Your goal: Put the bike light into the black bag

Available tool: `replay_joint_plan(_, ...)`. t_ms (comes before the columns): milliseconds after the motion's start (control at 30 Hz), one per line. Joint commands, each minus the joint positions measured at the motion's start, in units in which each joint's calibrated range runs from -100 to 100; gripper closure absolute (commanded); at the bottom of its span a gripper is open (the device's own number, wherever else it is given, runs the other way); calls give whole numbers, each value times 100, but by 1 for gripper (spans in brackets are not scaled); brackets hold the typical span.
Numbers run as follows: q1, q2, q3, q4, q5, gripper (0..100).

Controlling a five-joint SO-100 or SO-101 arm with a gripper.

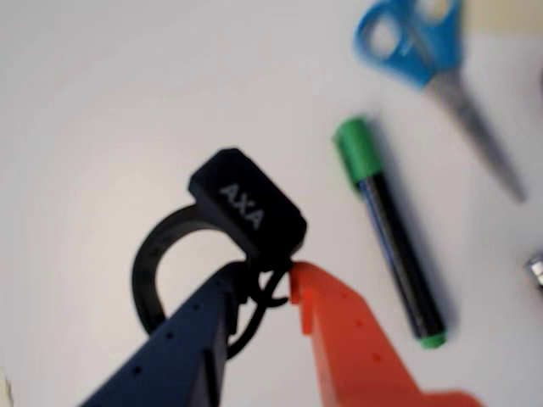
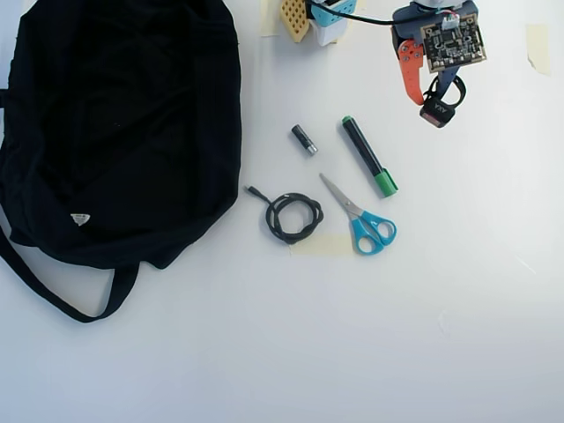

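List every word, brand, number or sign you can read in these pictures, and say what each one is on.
"AXA": white letters on the black body of the bike light, held by its rubber loop in the gripper, wrist view.
White triangular label on the black bag: too small to read.
Circuit board on the arm: markings too small to read.
Marker and scissors: no readable text.

In the overhead view, the black bag (image 2: 115, 132) lies at the left of the counter (image 2: 352, 352). To its right lie a coiled cable (image 2: 294, 218), a small cylinder (image 2: 304, 139), a marker (image 2: 369, 157) and scissors (image 2: 362, 218). The bike light (image 2: 438, 104) is at the upper right, in the hand (image 2: 429, 99).
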Motion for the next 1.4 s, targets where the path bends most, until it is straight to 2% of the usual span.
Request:
replay_joint_plan(0, 620, -144, -815, 18, 887, 98)
replay_joint_plan(400, 3133, -28, -1166, -34, 1616, 98)
replay_joint_plan(800, 4794, 163, -1076, -1093, 1500, 98)
replay_joint_plan(967, 5400, 462, -1112, -1266, 950, 98)
replay_joint_plan(1367, 7831, 2146, -1175, -2006, 955, 98)
